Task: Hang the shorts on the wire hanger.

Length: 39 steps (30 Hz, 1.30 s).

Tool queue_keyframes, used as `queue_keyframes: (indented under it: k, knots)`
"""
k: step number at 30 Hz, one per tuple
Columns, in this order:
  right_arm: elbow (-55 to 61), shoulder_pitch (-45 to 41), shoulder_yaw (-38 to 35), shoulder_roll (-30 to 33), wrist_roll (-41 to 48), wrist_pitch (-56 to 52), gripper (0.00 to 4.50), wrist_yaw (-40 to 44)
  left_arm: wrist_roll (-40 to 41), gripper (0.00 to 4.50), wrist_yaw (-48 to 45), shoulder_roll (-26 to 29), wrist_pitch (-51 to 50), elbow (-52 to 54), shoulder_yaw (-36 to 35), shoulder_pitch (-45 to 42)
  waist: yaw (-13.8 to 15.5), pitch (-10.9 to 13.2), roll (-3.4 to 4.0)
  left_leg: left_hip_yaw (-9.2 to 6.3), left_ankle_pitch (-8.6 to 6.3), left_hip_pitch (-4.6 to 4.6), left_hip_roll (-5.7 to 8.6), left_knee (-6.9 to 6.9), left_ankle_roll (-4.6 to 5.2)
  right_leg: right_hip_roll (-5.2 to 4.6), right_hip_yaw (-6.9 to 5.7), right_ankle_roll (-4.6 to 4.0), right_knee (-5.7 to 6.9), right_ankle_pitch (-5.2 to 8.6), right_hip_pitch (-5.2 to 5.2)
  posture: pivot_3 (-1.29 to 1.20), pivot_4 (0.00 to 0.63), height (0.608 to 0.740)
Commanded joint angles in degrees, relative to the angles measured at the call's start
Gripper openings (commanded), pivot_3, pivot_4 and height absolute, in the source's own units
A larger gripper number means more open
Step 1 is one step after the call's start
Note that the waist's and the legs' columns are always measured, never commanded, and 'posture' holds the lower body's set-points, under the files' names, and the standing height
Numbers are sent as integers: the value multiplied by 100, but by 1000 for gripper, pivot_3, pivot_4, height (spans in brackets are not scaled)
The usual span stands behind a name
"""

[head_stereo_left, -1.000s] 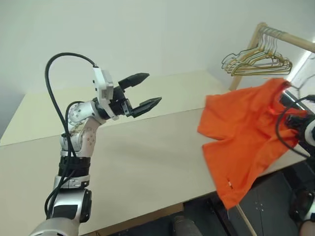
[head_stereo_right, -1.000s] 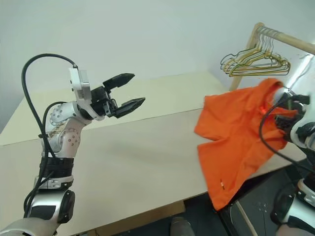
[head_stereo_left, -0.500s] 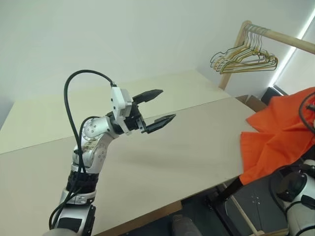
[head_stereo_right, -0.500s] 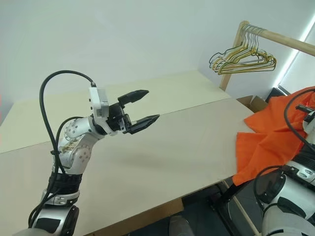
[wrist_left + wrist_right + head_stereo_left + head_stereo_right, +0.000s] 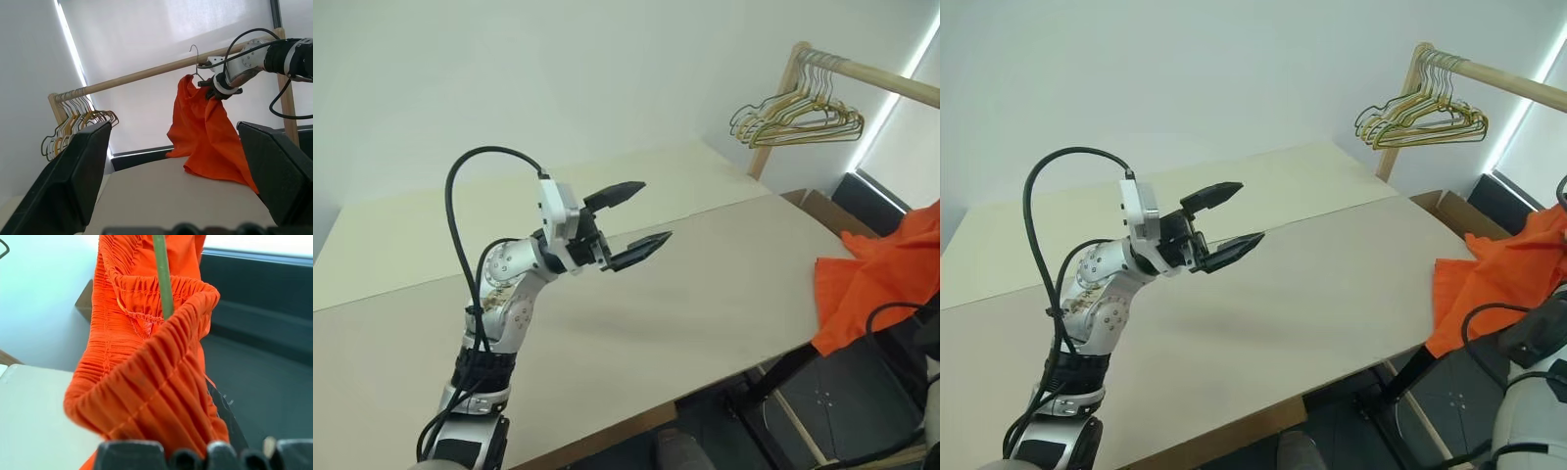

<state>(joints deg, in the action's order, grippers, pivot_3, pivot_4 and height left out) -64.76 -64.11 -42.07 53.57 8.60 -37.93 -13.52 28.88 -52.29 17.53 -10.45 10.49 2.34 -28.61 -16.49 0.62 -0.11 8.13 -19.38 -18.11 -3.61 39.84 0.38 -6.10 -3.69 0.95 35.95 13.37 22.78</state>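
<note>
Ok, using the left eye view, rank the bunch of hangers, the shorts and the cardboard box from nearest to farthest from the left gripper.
1. Cardboard box, past the table's right end, nearest to the left gripper.
2. Bunch of hangers, up on the rail, and shorts, at the right edge: too close to call.

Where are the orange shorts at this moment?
The shorts hang off the table's right edge in the left eye view; in the left wrist view the right gripper holds them up near the wooden rail.

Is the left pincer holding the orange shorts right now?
No, the left pincer hangs open over the table with nothing between its fingers, while the shorts dangle from the right pincer.
</note>
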Motion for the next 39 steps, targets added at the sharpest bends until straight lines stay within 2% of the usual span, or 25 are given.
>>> queue_keyframes:
  k: [1, 13, 19, 26, 33, 39]
  knots:
    - [-231, -222, -119, 218, 342, 278, 0, -176, 41, 4445, 5, 42, 84, 173, -44, -37, 4, 2, 4, 0, 0, 1, 0, 0, 0, 0, 1, 6, 0, 4, -1, -223, 0, 740]
    - [-561, -53, 277, 287, 545, 370, 0, -180, 173, 4445, -46, -5, 148, 214, -50, -15, 152, 9, 0, -1, 0, 3, -2, -1, 0, -1, -1, 11, -7, 5, -8, -214, 0, 740]
    - [-549, -17, 520, 256, 483, 608, 1899, -450, 356, 4500, -94, 5, 40, 315, -110, -28, 232, 19, 6, -1, 0, 2, -1, -1, 0, -1, -1, 11, -9, 5, -7, -193, 0, 740]
    - [-226, -113, 1174, 241, 50, 929, 4429, -957, 406, 4500, -133, 63, 65, 336, -123, 0, 336, 35, 23, 0, 0, 2, 0, -1, -1, -1, -1, 11, -8, 5, -6, -183, 0, 740]
    - [632, -181, 1875, 24, -505, 1243, 4469, -1573, 370, 4500, -136, 73, 104, 326, -109, 8, 413, 47, 42, 4, 1, -3, 0, -1, -2, -1, 1, 12, -7, 5, 3, -176, 0, 740]
    - [1845, -6, 2524, -371, -1078, 1850, 4469, -1587, 335, 4500, -112, 115, 106, 362, -127, 52, 459, 53, 58, 10, 3, -5, 0, -1, -6, 1, 0, 14, 3, 4, 15, -156, 0, 740]
